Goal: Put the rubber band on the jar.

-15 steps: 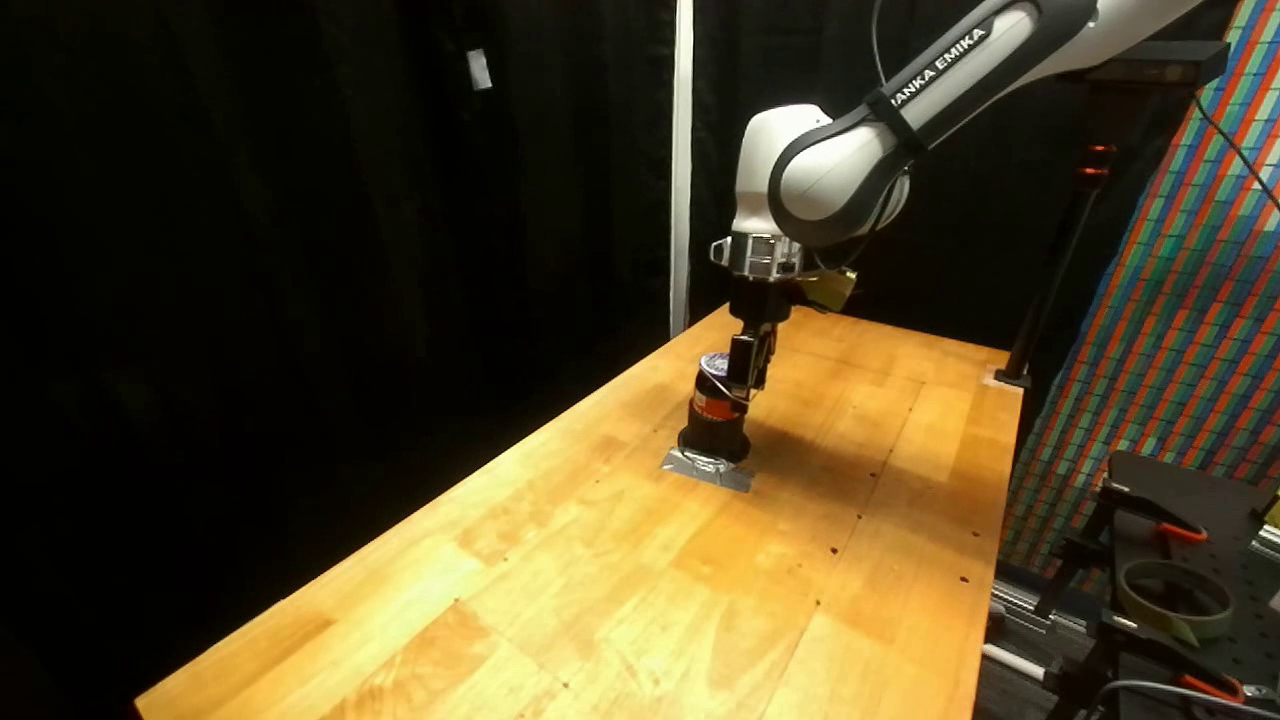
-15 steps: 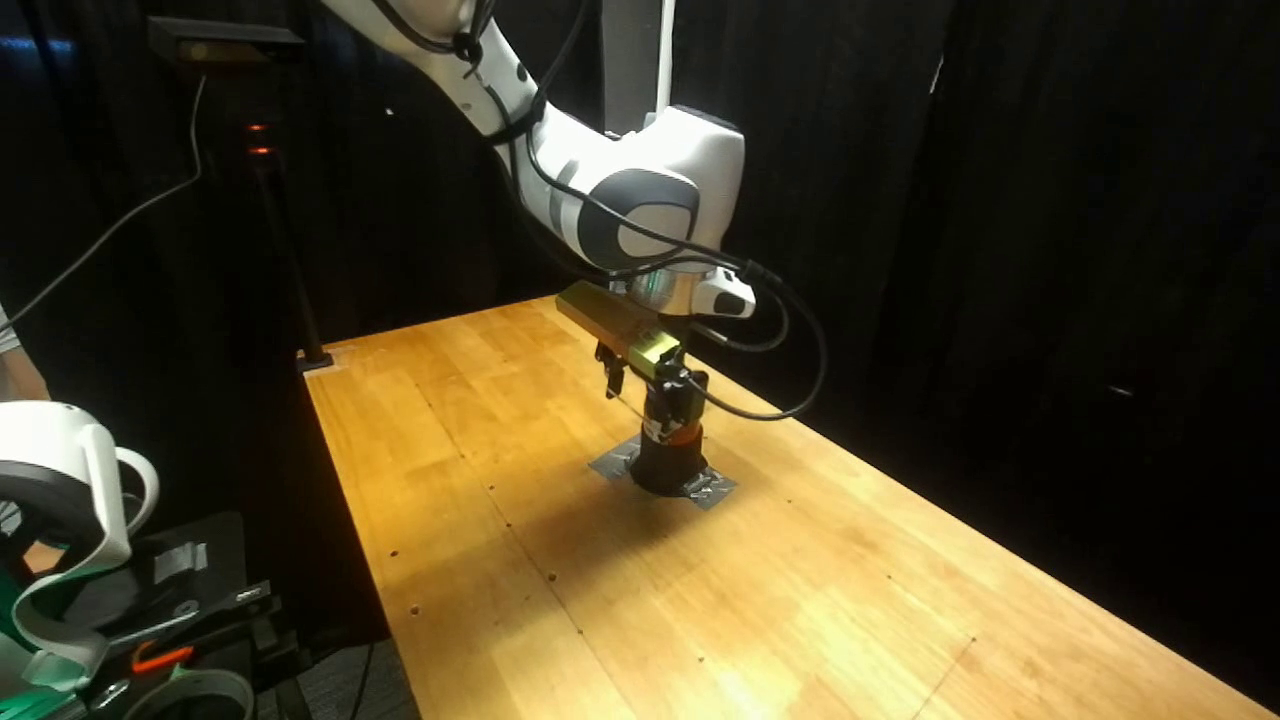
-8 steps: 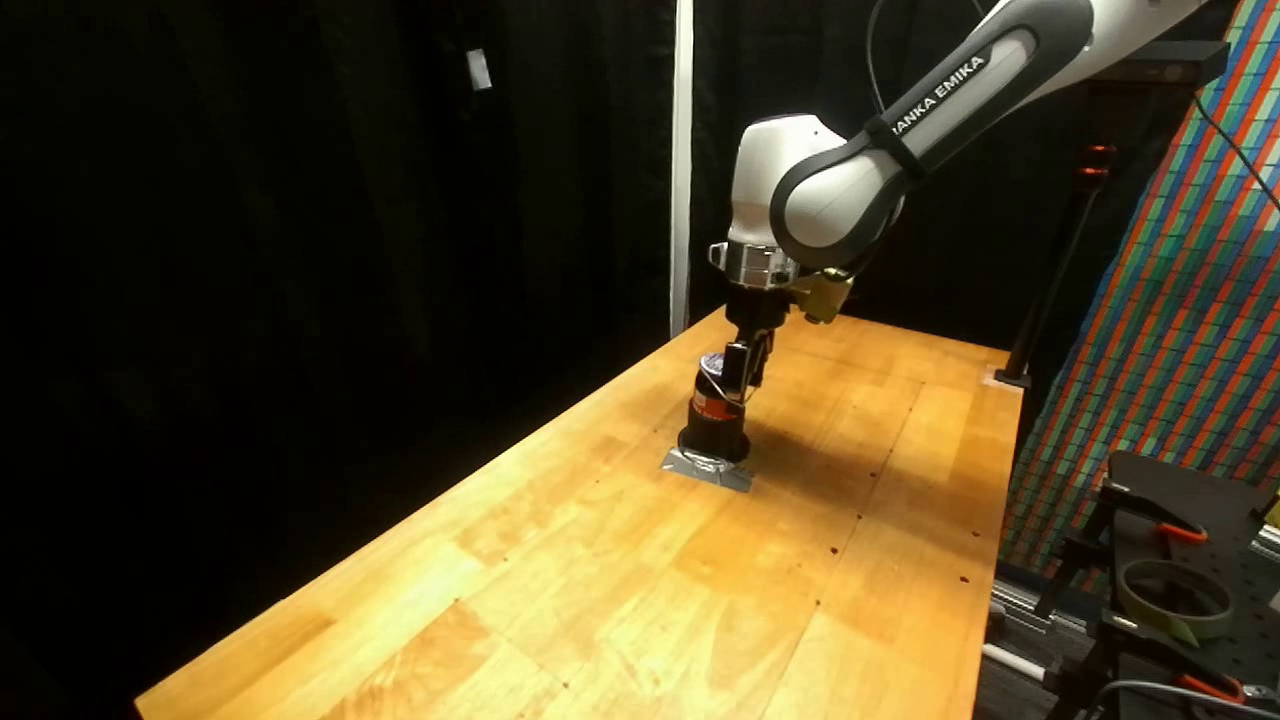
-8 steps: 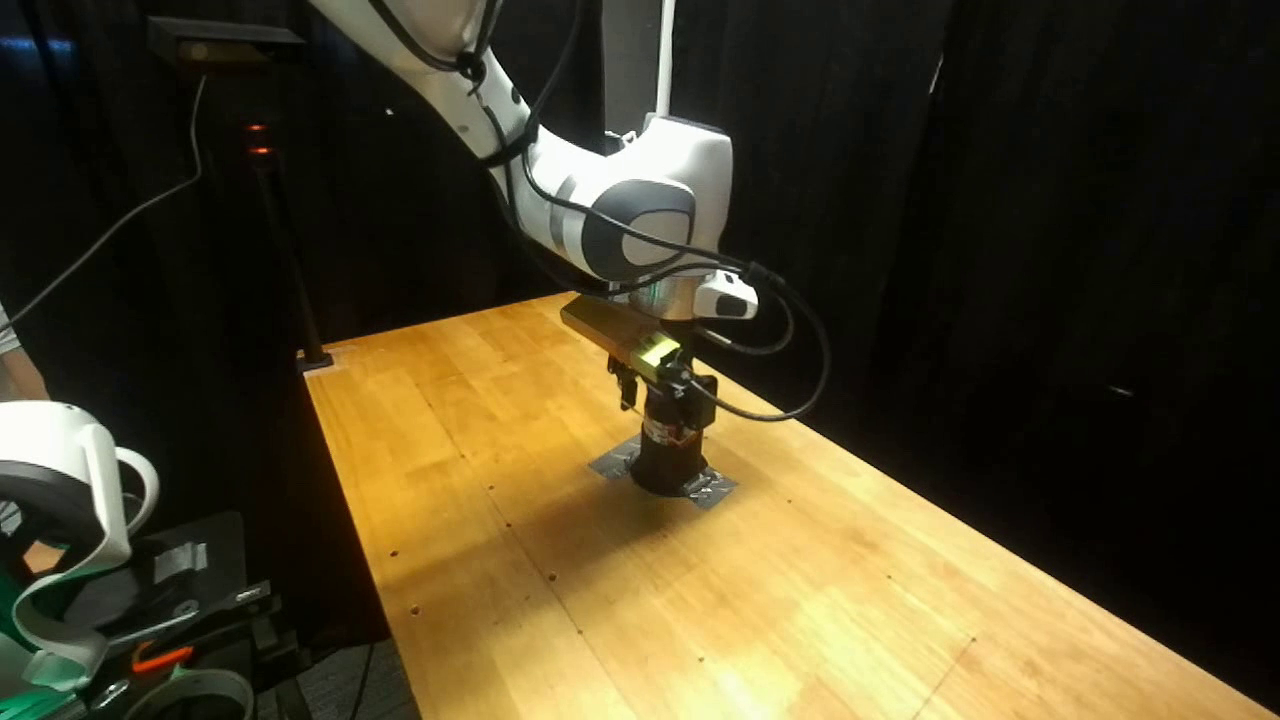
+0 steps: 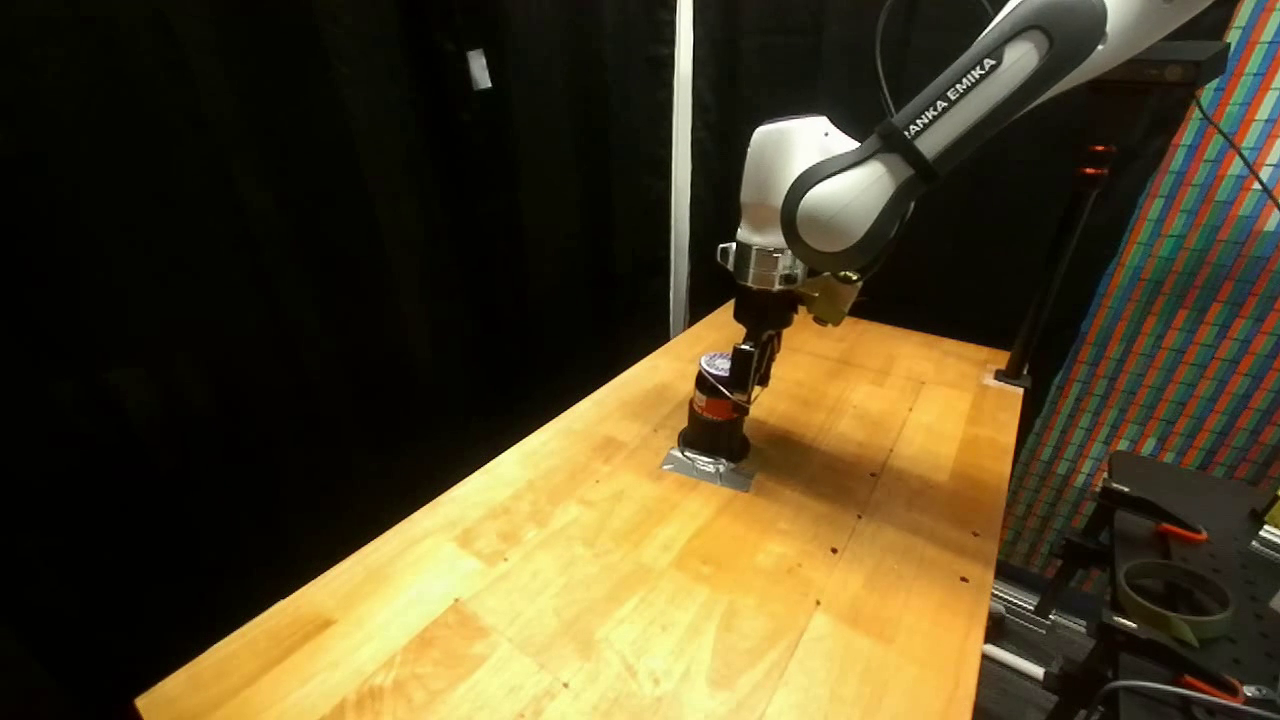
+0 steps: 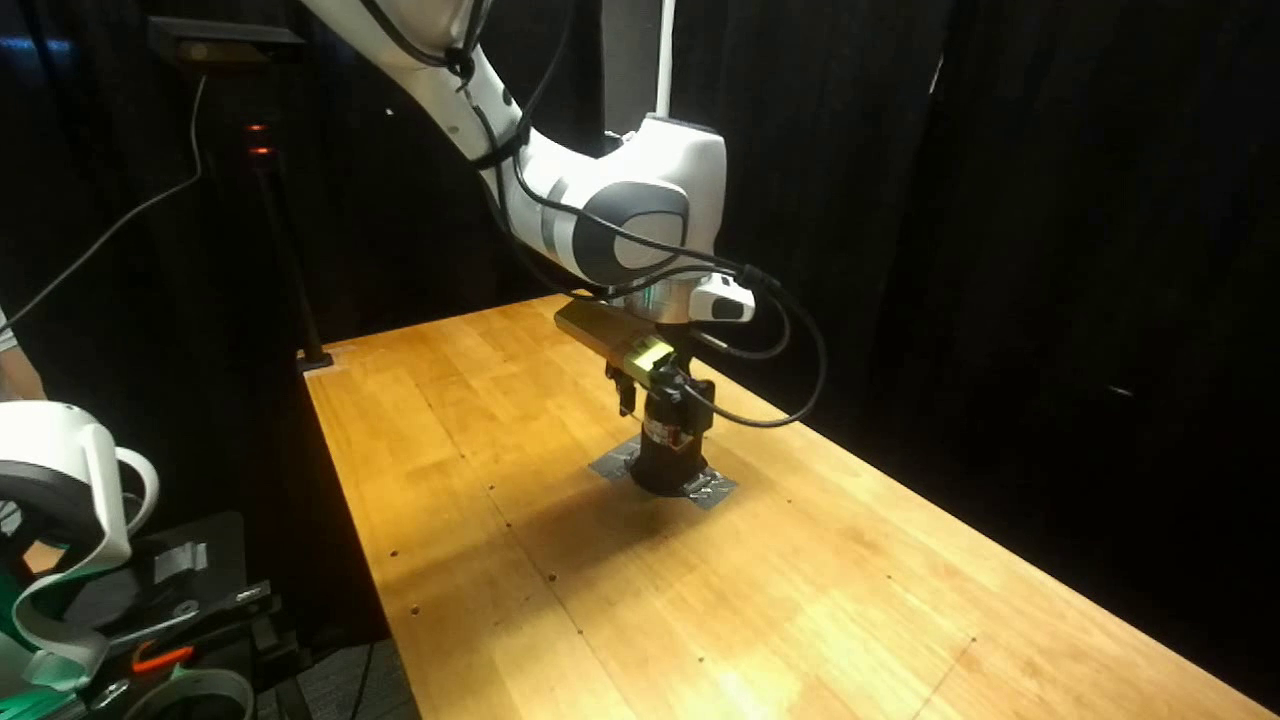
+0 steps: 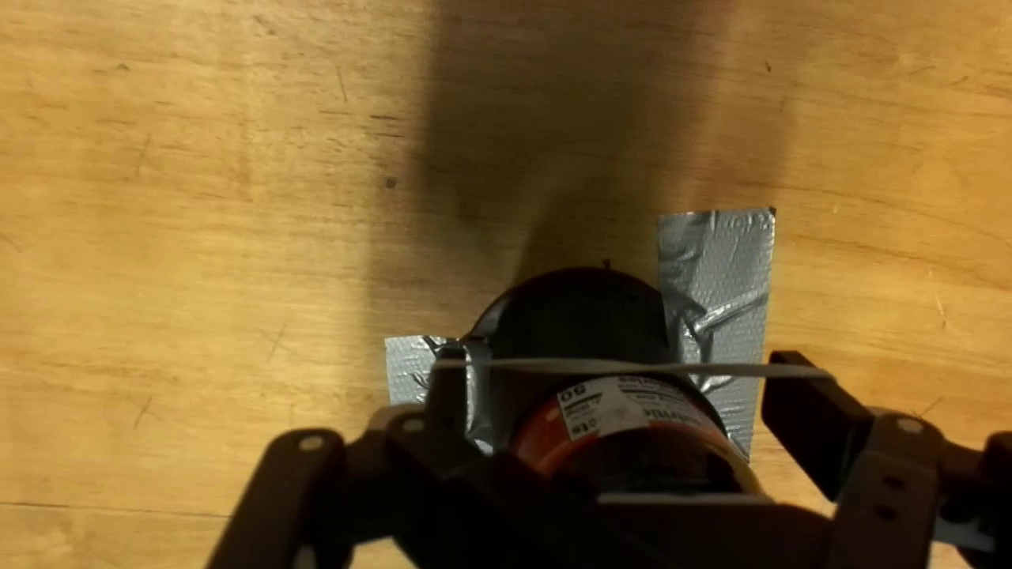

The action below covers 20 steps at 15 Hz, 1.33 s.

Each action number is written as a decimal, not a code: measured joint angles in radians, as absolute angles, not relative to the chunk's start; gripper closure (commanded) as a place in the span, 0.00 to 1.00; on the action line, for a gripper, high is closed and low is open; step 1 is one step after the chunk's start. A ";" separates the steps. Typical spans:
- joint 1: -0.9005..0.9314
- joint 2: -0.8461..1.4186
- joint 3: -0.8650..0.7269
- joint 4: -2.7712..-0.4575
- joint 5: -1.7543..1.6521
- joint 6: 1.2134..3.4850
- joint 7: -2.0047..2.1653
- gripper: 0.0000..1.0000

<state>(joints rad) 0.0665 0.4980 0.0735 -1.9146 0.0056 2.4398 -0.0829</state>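
Observation:
The jar [image 5: 713, 408] stands upright on the wooden table, dark with an orange-red stripe; it also shows in an exterior view [image 6: 668, 465] and in the wrist view [image 7: 609, 411]. Grey tape [image 7: 723, 276] lies at its base. My gripper [image 7: 624, 378] is open, pointing down, with its fingers on either side of the jar's upper part. The pale rubber band [image 7: 585, 366] is stretched between the fingertips and crosses in front of the jar. In an exterior view, the band [image 5: 722, 388] shows as a thin line across the jar's upper side. Whether it fully encircles the jar is hidden.
The wooden table [image 5: 640, 590] has small holes on its surface. A dark post [image 6: 290, 250] stands at a far table corner. A black side stand with a tape roll [image 5: 1175, 600] is beside the table. A cable [image 6: 790, 420] loops from the wrist.
The arm and gripper have come down slightly beside the jar, then shifted a little sideways, right in an exterior view. The jar has not moved. The fingers stay apart.

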 measured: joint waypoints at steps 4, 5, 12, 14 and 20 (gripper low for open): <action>0.061 0.452 0.074 -1.987 0.006 2.496 -0.084 0.64; 0.059 0.439 0.075 -2.010 0.006 2.518 -0.085 0.73; 0.040 0.339 0.096 -2.212 0.041 2.794 -0.096 0.89; 0.023 0.318 0.118 -2.272 0.076 2.905 -0.114 0.88; -0.151 0.321 0.338 -2.396 0.224 3.233 -0.204 0.90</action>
<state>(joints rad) -0.1512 0.3213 0.3376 -2.3963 0.2243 3.2329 -0.2037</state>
